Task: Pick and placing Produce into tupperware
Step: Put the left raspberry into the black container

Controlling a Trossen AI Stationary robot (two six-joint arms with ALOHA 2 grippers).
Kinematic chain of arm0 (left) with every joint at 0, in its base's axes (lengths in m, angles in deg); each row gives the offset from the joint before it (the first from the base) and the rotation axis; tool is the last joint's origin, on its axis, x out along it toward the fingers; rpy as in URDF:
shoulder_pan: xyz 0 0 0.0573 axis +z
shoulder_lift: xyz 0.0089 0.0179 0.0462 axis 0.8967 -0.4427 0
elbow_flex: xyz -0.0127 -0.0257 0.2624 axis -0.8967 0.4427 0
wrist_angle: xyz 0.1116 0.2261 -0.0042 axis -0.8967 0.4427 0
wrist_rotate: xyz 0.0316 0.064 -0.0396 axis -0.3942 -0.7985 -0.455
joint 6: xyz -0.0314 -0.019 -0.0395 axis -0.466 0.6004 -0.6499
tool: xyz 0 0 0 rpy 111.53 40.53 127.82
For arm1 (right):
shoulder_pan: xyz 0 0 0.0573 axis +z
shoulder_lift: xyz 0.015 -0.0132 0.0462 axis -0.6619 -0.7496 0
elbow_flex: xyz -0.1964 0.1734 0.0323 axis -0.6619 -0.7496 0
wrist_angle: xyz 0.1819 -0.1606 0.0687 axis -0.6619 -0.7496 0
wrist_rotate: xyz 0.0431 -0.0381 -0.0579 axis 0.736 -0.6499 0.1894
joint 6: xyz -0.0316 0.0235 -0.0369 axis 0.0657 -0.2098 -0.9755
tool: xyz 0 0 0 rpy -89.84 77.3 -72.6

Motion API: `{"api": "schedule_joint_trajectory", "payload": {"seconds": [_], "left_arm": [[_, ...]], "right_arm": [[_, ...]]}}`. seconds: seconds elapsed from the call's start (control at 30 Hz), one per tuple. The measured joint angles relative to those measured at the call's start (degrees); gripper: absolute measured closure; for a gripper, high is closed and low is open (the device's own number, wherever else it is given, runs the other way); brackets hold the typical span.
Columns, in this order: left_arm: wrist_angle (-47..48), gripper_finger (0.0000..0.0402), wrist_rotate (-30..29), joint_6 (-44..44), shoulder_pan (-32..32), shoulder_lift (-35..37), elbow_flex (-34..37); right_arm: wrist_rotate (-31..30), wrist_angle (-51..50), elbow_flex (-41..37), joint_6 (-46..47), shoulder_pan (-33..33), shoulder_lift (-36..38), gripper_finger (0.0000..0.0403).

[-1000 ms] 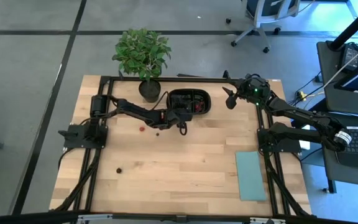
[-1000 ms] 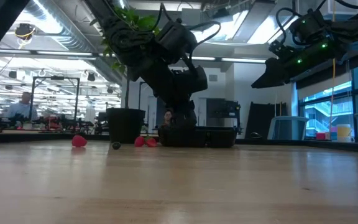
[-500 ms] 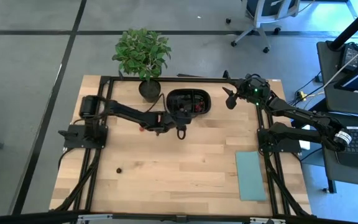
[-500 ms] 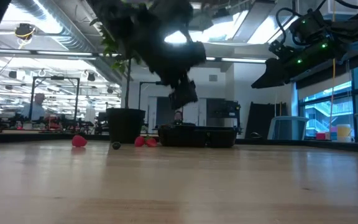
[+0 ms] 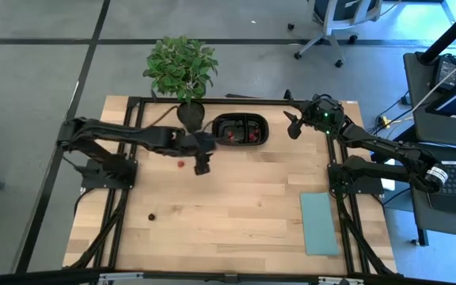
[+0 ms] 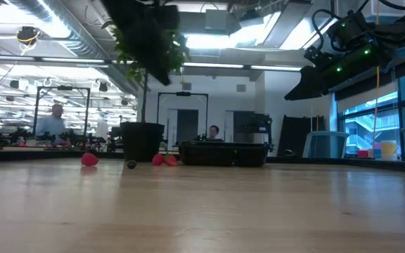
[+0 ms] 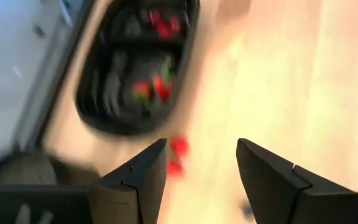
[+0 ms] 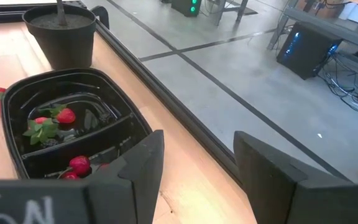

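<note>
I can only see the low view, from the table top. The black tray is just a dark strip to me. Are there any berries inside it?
Observer: Yes. The right wrist view looks down into the black tray. There are red berries with green leaves in one compartment, and more red ones in the other.
Operator: Where's the left claw? I only see a dark arm up top.
Observer: From above, the left claw hangs over the wood by the tray's left end, next to a loose red berry.
Operator: Is it holding one?
Observer: No. Its wrist view shows the fingers open with nothing between them. The right claw waits on the tray's other side.
</note>
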Motion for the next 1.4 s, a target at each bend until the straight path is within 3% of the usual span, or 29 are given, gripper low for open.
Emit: {"api": "schedule_joint_trajectory", "payload": {"seconds": [0.27,0.53,1.0,1.4], "left_arm": [[14.25,0.0217,4.64,-13.88,-0.63,1.63,0.0],[19.58,0.0217,6.98,-18.69,-0.72,1.25,2.38],[12.37,0.0217,8.38,-21.75,0.98,1.23,17.48],[4.3,0.0217,11.36,-21.3,6.38,1.23,21.61]], "right_arm": [[-0.01,-0.06,0.0,0.02,0.02,-0.02,0.0207],[-0.01,-0.15,0.0,0.24,0.02,-0.04,0.0207],[-0.01,-0.15,0.0,0.24,0.02,-0.04,0.0207],[-0.01,-0.15,0.0,0.22,0.02,-0.04,0.0207]]}}
